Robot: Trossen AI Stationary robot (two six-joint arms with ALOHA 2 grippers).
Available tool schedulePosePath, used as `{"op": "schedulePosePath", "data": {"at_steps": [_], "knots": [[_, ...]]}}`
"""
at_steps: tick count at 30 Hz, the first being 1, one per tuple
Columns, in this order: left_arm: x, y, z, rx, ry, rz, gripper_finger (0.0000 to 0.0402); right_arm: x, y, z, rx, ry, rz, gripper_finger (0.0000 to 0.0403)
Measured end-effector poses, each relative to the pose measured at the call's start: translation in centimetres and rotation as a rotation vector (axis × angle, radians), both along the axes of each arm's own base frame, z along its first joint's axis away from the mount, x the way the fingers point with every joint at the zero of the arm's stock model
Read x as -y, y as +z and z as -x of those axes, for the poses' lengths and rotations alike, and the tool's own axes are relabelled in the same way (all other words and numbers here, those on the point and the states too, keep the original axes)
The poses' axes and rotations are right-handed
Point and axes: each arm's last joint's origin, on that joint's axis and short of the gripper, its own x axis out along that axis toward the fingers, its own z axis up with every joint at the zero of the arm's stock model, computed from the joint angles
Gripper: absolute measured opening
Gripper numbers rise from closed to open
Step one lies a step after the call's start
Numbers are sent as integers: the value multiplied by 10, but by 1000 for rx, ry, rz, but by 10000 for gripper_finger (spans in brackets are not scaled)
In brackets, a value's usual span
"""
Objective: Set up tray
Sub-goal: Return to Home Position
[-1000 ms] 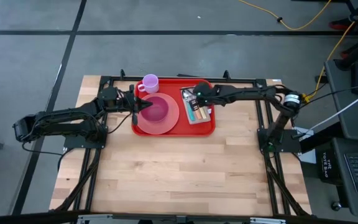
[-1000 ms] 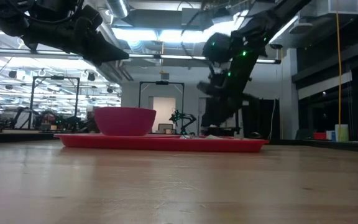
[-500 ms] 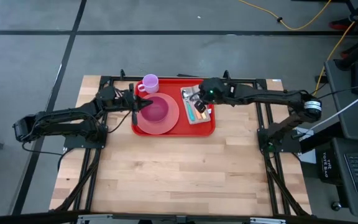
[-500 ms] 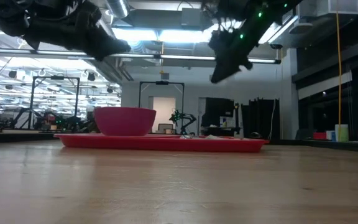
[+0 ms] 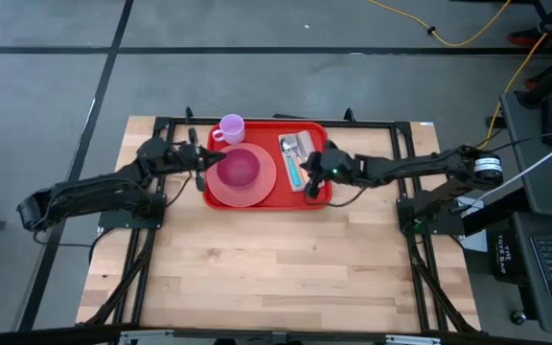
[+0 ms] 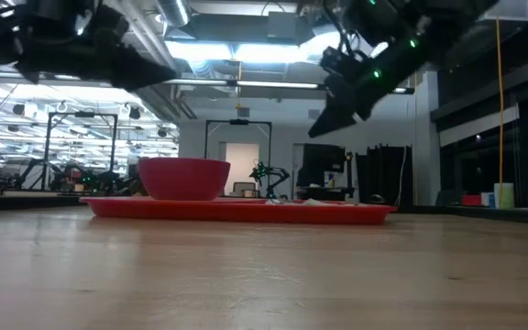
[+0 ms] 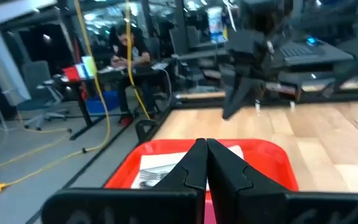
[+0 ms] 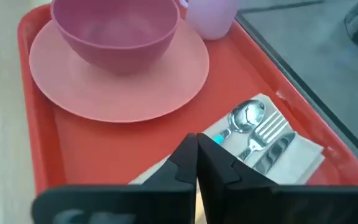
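Wooden surface (image 5: 276, 278): red tray (image 5: 286, 199) at far middle, carrying plate (image 5: 257, 187), bowl (image 5: 239, 168), cup (image 5: 230, 128), napkin (image 5: 298, 144) with cutlery (image 8: 248, 118); setting looks complete. Left tool (image 5: 202, 165): closed, empty, raised at tray's left edge. Right tool (image 5: 310, 175): closed, empty, raised above tray's right part, probably clearing it.

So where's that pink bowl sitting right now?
In the high view, the pink bowl sits on the round pink plate in the left half of the red tray, close to the purple mug.
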Motion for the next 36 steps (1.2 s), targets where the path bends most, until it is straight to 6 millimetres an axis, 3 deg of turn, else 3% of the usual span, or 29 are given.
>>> {"op": "schedulePosePath", "data": {"at_steps": [5, 18, 36], "knots": [[4, -11, 18, 65, 42, 18, 2, -2, -17, 17, 112, 40, -8, 7], [17, -31, 47, 222, 62, 7, 2, -4, -1, 56, 254, 32, 23, 5], [37, -38, 51, 199, -7, 19, 2, -7, -2, 59, 247, 70, 44, 10]]}}
